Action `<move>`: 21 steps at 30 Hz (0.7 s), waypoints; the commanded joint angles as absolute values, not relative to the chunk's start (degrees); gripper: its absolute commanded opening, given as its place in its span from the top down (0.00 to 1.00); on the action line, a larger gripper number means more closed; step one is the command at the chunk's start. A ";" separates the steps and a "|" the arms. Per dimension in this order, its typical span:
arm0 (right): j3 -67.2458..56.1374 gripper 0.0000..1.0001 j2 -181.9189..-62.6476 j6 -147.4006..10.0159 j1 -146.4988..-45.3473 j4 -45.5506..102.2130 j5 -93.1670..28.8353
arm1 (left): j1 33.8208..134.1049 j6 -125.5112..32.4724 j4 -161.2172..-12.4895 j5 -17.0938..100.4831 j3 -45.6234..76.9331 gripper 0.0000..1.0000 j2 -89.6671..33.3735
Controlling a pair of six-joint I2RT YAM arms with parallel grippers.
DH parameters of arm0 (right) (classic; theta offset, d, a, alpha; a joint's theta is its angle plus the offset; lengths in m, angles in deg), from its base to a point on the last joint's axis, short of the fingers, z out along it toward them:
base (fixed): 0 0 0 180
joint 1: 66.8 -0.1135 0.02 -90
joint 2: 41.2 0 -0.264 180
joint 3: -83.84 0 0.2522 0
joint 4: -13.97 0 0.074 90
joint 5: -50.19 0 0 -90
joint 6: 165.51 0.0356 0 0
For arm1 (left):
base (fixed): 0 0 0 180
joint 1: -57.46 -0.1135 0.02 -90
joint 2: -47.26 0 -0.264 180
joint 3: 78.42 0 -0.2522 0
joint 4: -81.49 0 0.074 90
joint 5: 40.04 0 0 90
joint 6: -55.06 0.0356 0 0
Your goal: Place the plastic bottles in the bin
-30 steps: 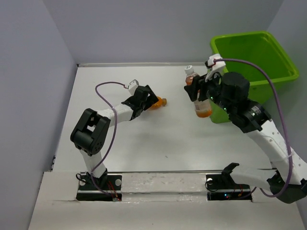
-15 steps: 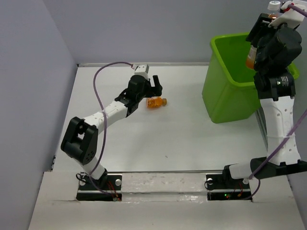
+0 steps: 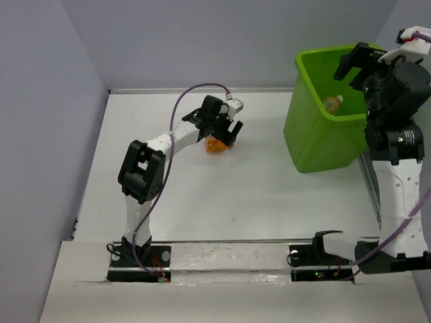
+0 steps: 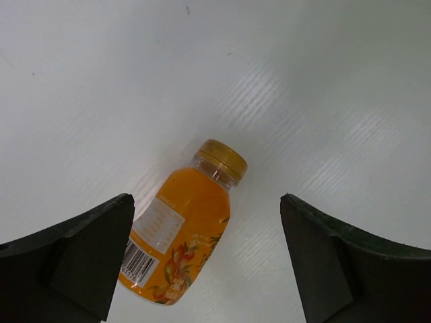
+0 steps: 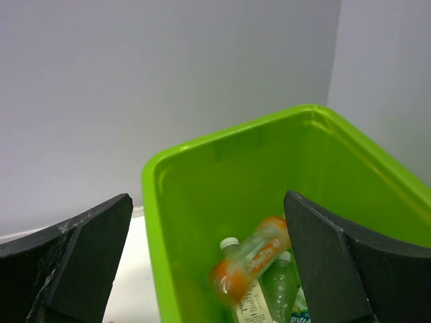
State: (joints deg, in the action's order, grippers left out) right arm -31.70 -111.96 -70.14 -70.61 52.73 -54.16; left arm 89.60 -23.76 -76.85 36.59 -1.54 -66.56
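Observation:
An orange bottle (image 4: pixel 182 232) with a yellow cap lies on its side on the white table, between the open fingers of my left gripper (image 4: pixel 205 262), which hovers just above it; from above it shows under that gripper (image 3: pixel 215 145). My right gripper (image 3: pixel 360 64) is open and empty over the lime-green bin (image 3: pixel 316 145). Inside the bin (image 5: pixel 195 202) a blurred orange bottle (image 5: pixel 252 266) is falling onto other bottles, one green (image 5: pixel 283 286). It also shows in the top view (image 3: pixel 331 103).
Grey walls close off the back and left of the white table (image 3: pixel 202 195). The bin stands at the table's far right. The arm bases sit on a rail at the near edge (image 3: pixel 229 259).
My right gripper has opened over the bin and let go of the orange bottle, which now falls inside. My left gripper has moved right over the orange bottle on the table.

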 commanded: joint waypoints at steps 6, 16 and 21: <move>-24.06 0.00 -104.14 -64.53 -70.66 51.20 -43.17 | 89.63 -15.43 -65.24 35.09 -5.17 0.01 -70.07; -11.60 0.00 -95.01 -58.29 -70.66 51.03 -26.90 | 89.89 -17.62 -64.45 38.09 -0.86 0.01 -73.24; -3.23 0.00 -89.73 -53.98 -70.66 47.96 -19.60 | 90.95 -20.86 -66.73 44.05 4.49 0.14 -70.52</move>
State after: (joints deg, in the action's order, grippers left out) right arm -6.93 -93.93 -58.32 -70.61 52.55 -28.23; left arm 90.06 -18.12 -67.49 39.72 1.28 -72.90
